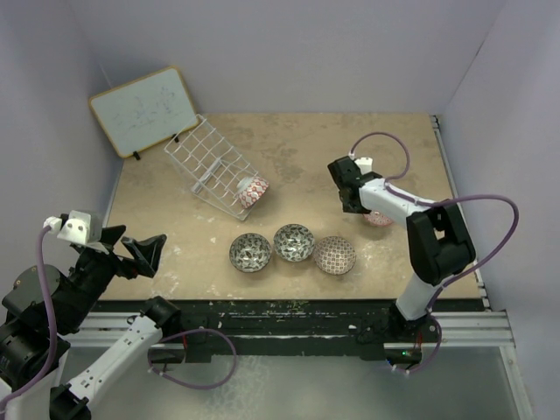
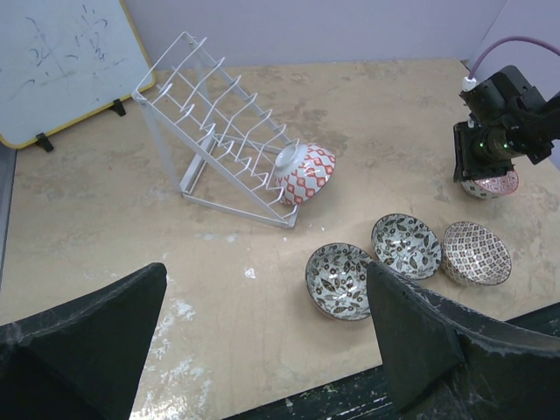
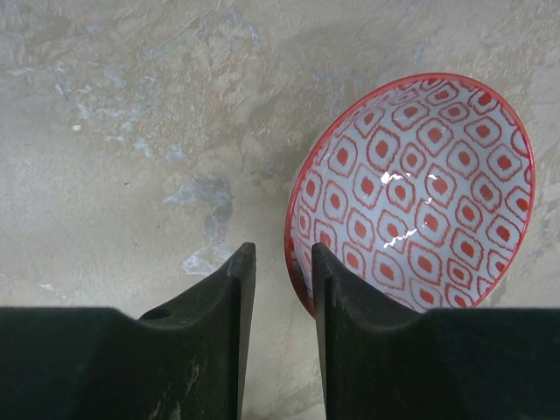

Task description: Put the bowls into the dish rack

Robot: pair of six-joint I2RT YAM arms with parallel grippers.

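Note:
The white wire dish rack (image 1: 210,162) stands tilted at the back left, with one red-patterned bowl (image 1: 253,192) at its lower end. Three bowls sit in a row near the front edge: two dark leaf-patterned bowls (image 1: 250,252) (image 1: 294,242) and a reddish-brown bowl (image 1: 335,255). A fifth bowl (image 3: 420,184), red diamonds on white, sits at the right under my right gripper (image 3: 283,262). Its jaws straddle this bowl's left rim with a narrow gap; the rim lies against the inner finger, the outer finger is apart. My left gripper (image 2: 267,315) is wide open and empty above the front left.
A wood-framed whiteboard (image 1: 144,109) leans against the back left wall behind the rack. Walls enclose the table on the left, back and right. The table's front edge (image 1: 289,304) runs just below the row of three bowls.

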